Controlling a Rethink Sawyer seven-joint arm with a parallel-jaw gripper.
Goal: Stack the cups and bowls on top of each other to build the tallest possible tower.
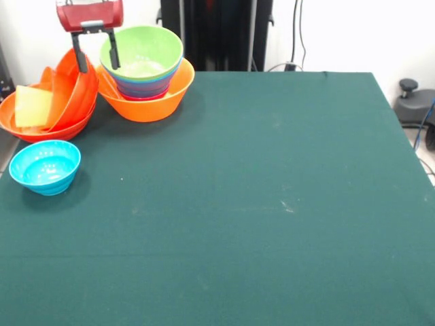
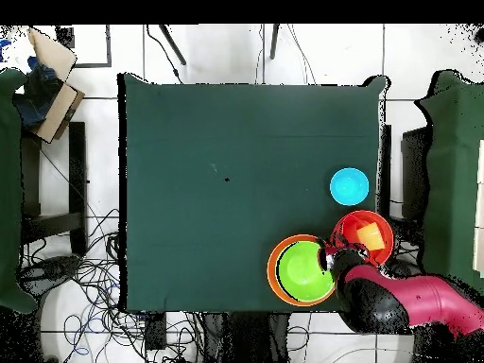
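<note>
Front view shows the end effector (image 1: 96, 58) open, its two fingers spread by the tower (image 1: 145, 78). The cyan bowl (image 1: 45, 166) sits alone near the desk (image 1: 258, 204) edge.

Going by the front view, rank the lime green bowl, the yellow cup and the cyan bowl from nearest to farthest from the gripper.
1. Lime green bowl, topping the tower right beside the gripper.
2. Yellow cup, lying in the red-orange bowls on the other side.
3. Cyan bowl, alone on the table, nearest the camera.
</note>
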